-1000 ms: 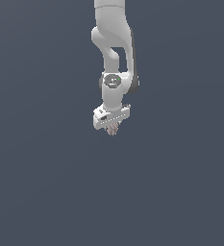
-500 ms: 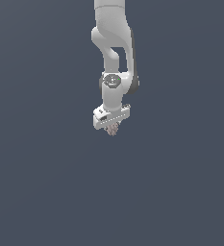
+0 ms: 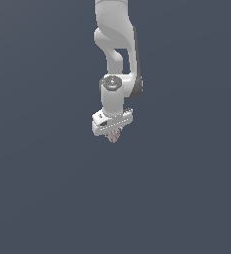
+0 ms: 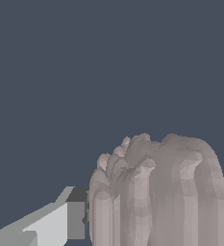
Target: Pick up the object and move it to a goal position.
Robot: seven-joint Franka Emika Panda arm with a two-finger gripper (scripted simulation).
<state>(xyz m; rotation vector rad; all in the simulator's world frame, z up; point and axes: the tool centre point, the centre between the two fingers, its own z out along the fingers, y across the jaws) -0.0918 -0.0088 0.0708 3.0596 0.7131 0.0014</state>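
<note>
Gripping the object (image 3: 114, 136), my end effector (image 3: 113, 135) hangs near the middle of the exterior view, a little toward 12 o'clock from centre. Its white cross bar (image 3: 112, 122) is a flat, boxy block tilted so that the end toward 3 o'clock sits higher than the end toward 9 o'clock. No brand mark, label or lettering can be read on me or on anything else in either view.

The object pokes out from under the bar toward 6 o'clock, a small pinkish-tan lump much narrower than the bar itself. In the wrist view the object (image 4: 156, 194) fills the foreground: a matte, clay-like mass made of many upright ridges packed side by side, each ending in a rounded knob, so the whole has a bumpy, cauliflower-like crown. The facets are coarse and angular, with flat shading.

Beside it in the wrist view one of my fingers (image 4: 46, 226) shows as a pale grey, smooth wedge with a darker pad face turned toward the lump; it lies close against the ridges, though the actual contact line is hidden. The opposite finger is almost wholly cut off by the picture's edge.

My arm (image 3: 118, 44) rises toward 12 o'clock in glossy white, rounded segments, with a dark band on one link and a grey circular joint cap (image 3: 110, 83) above the wrist. Everything behind is a flat, even slate-blue.
</note>
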